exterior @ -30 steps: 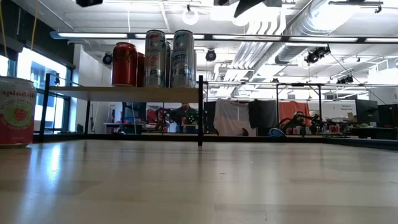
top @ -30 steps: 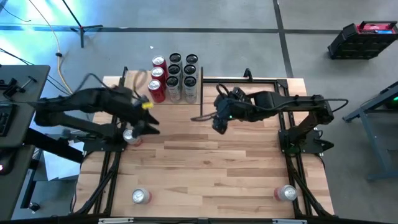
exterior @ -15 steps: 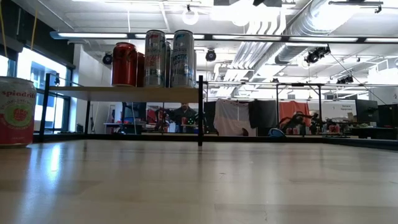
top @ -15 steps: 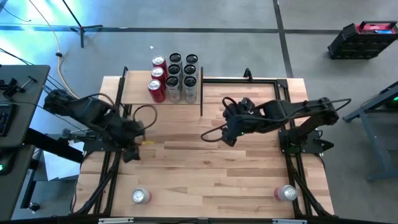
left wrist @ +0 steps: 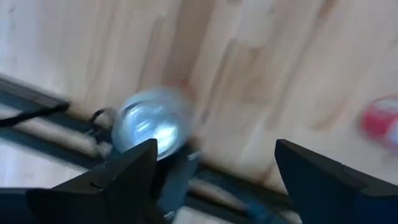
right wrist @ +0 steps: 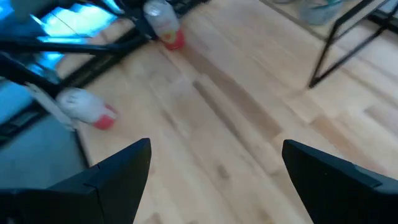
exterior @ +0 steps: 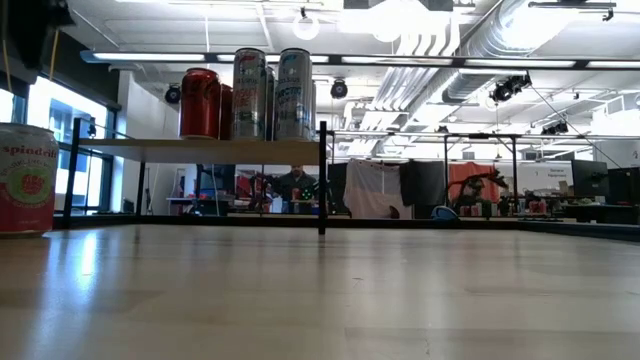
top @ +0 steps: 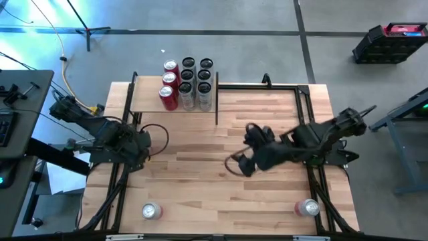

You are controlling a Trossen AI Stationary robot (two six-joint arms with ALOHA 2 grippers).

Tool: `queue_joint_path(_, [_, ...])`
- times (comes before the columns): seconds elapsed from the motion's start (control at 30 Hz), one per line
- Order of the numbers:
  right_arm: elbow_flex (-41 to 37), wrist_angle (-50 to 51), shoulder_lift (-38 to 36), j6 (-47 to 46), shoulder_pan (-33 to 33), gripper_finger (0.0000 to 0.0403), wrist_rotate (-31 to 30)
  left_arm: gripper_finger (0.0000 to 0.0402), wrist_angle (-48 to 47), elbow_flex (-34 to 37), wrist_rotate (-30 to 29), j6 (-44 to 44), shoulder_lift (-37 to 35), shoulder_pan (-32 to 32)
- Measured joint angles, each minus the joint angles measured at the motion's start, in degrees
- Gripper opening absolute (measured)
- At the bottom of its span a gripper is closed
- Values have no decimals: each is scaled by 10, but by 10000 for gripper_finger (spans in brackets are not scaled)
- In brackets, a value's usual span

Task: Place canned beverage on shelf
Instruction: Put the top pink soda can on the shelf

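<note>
Cans (top: pixel 186 83) crowd the shelf (top: pixel 146 102) at the far left; three more wait on the surface (top: pixel 221 174). Left gripper (top: pixel 137 148), fingers wide, hovers over one (left wrist: pixel 151 122); right gripper (top: pixel 242 164) hangs wide, empty.

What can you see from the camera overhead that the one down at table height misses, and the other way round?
Only the overhead view shows both arms, the left gripper near the table's left edge and the right gripper over the middle, both with fingers open, plus two cans standing near the front corners. Only the table-height view shows a red-and-white can standing at the far left, and the room behind. Both show the shelf with its group of cans.
</note>
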State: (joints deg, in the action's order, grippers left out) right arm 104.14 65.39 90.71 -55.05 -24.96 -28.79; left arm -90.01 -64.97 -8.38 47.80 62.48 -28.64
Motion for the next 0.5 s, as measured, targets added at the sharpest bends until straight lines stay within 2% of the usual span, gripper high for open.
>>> queue_joint_path(0.17, [0,-12,1,-44,-51,348,-70,337,-2,40,5,-38,-37,39])
queue_joint_path(0.3, [0,-11,1,-50,-56,348,-102,342,-1,40,5,-50,-73,74])
queue_joint_path(0.5, [0,-17,1,-51,-29,348,-86,342,0,65,21,-80,-94,136])
